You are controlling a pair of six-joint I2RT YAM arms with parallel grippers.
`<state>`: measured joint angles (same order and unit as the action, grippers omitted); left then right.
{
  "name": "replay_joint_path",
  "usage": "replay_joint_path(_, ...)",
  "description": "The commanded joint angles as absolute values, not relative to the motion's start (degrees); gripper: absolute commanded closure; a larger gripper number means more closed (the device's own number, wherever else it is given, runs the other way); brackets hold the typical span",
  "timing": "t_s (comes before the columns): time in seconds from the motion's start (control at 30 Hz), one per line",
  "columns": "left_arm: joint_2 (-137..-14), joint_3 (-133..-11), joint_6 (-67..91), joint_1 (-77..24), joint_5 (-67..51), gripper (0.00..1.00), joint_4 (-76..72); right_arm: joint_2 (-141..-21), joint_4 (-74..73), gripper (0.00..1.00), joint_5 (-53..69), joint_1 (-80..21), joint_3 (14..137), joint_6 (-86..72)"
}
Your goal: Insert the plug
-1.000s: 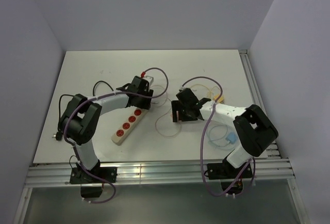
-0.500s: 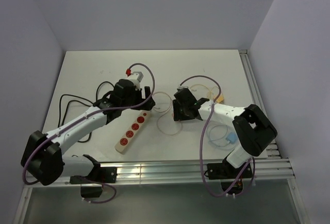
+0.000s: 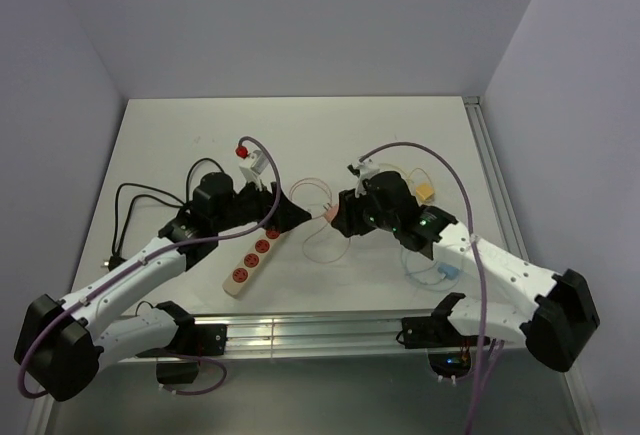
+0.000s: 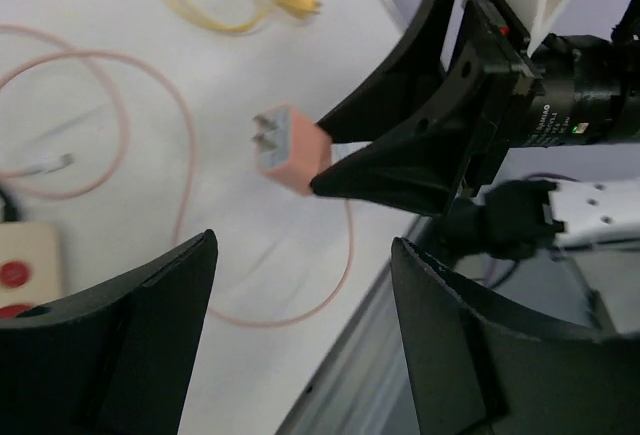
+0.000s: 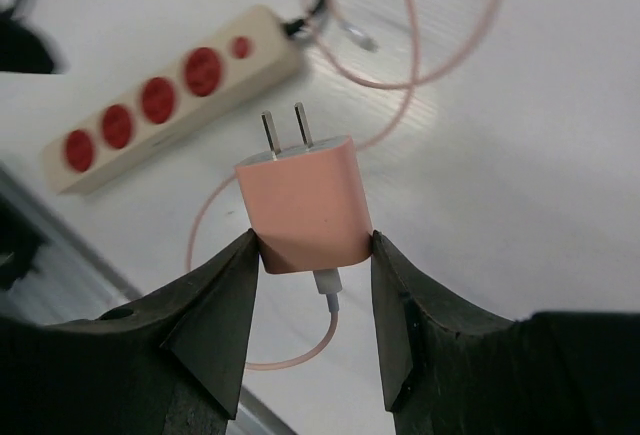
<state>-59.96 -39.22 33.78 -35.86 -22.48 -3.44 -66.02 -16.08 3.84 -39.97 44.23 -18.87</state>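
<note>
Plug [image 5: 305,200] now aloft in right pincer [image 5: 312,239]

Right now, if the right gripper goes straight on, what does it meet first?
Probably the power strip, prongs of its pink plug first; depth is unclear, and the open left gripper is near.

Loose yellow cable [image 3: 426,192] and small blue object [image 3: 448,270] on the white table [image 3: 180,145]
</note>
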Motion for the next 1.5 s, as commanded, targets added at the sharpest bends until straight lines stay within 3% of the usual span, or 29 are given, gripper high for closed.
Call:
replay_joint_path(0.0, -59.7, -37.4, 37.4, -36.1, -34.6, 0.25, -14.3, -59.9, -12.1, 1.00, 14.7, -42.4, 43.1, -12.8)
replay_joint_path(0.3, -61.1, -35.4, 41.1, -36.8, -38.3, 0.26, -17.8, -56.7, -12.5, 1.00, 13.5, -52.2, 45.6, -10.9)
replay_joint_path(0.5, -62.5, -33.8, 41.9, -37.4, -39.2, 0.35, -17.1, -56.4, -11.4, 1.00, 10.1, -54.8, 45.5, -11.2)
replay_joint_path(1.03, -59.2, -29.4, 45.8, -38.4, -42.8, 0.34, -21.1, -54.5, -11.3, 1.00, 7.7, -56.6, 45.1, -9.8)
replay_joint_path(1.23, -59.9, -29.3, 46.3, -38.5, -43.3, 0.50, -21.2, -53.4, -10.9, 1.00, 6.9, -57.0, 44.7, -9.6)
replay_joint_path(1.33, -59.9, -28.7, 47.3, -38.6, -43.5, 0.67, -22.2, -53.1, -11.2, 1.00, 6.7, -57.0, 44.9, -9.3)
replay_joint_path(1.37, -59.9, -28.8, 47.4, -38.6, -43.1, 0.99, -22.2, -53.1, -11.4, 0.98, 6.5, -57.0, 45.1, -9.2)
replay_joint_path(1.43, -59.7, -28.9, 48.2, -38.6, -41.9, 1.00, -22.1, -52.8, -12.4, 0.75, 5.2, -57.0, 45.3, -9.1)
replay_joint_path(1.47, -59.3, -28.7, 48.9, -38.6, -41.7, 1.00, -22.9, -52.6, -12.5, 0.49, 4.8, -57.0, 45.2, -9.4)
